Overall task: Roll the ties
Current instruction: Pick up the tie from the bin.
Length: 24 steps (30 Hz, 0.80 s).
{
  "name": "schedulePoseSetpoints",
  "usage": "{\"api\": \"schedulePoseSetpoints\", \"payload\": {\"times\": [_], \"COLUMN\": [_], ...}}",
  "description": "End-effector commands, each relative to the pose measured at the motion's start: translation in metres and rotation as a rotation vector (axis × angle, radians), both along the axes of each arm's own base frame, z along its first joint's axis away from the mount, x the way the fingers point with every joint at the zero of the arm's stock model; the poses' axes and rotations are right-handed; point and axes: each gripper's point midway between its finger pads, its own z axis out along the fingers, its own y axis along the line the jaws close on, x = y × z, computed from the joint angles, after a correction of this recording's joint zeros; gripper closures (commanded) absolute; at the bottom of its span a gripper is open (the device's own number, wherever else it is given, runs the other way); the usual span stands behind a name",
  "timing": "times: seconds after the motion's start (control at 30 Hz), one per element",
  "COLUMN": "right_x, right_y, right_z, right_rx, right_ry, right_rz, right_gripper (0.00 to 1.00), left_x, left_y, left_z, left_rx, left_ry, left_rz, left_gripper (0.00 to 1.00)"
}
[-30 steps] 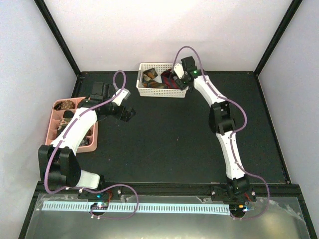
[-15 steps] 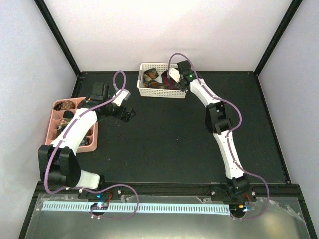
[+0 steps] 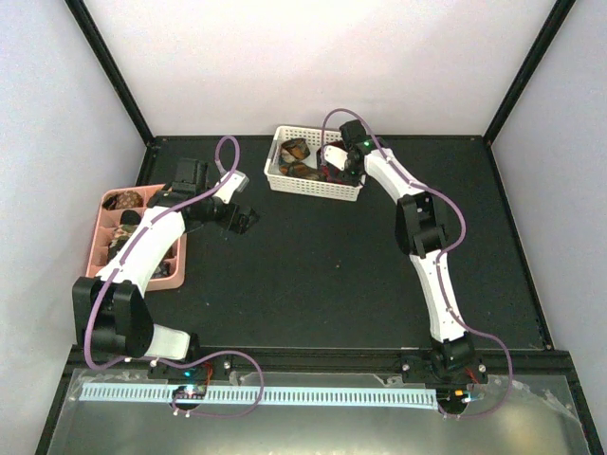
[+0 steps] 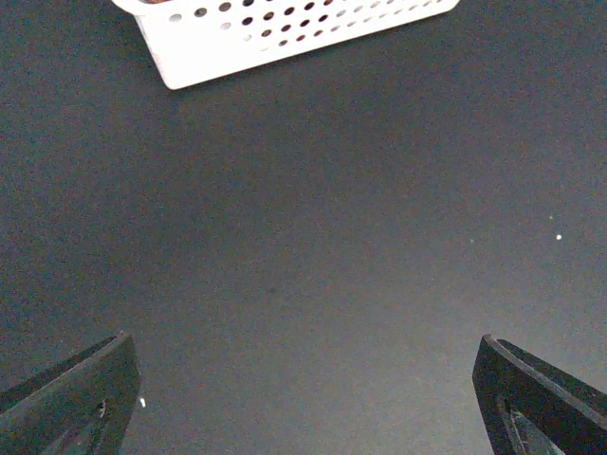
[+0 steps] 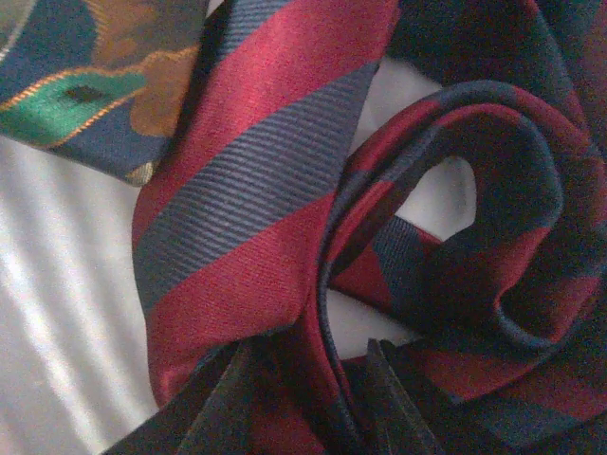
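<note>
A white perforated basket (image 3: 313, 188) at the back holds loose ties. My right gripper (image 3: 334, 163) reaches down into it. In the right wrist view its fingers (image 5: 232, 398) pinch a fold of a dark red-and-navy striped tie (image 5: 256, 190), which curls into a loop on the right. A blue, green and orange patterned tie (image 5: 76, 85) lies beside it. A brown patterned tie (image 3: 296, 152) shows in the basket's left part. My left gripper (image 3: 245, 220) is open and empty over bare table, with the basket's corner (image 4: 285, 38) ahead of it.
A pink divided tray (image 3: 106, 248) sits at the left edge, with a brown coiled tie (image 3: 121, 200) in its far compartment. My left arm lies over the tray. Black frame posts stand at the back corners.
My right gripper has gone lower into the basket. The basket has shifted toward the near right and turned slightly. The left arm has barely moved.
</note>
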Motion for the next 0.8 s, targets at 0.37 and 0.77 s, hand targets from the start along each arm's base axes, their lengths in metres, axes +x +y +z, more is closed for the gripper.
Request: {"api": "schedulePoseSetpoints", "payload": {"times": [0.37,0.77], "right_x": [0.028,0.018], "right_y": [0.017,0.029], "right_z": [0.108,0.195], "right_rx": [0.251,0.448], "right_ry": [-0.225,-0.315], "right_rz": [-0.106,-0.107], "right_gripper": [0.98,0.98], "left_x": [-0.002,-0.002], "left_y": [0.0,0.003], "left_z": [0.014,0.018], "left_rx": [-0.015,-0.007], "left_ry": [-0.047,-0.067], "left_rz": [-0.004,0.012], "left_gripper": [0.01,0.01]}}
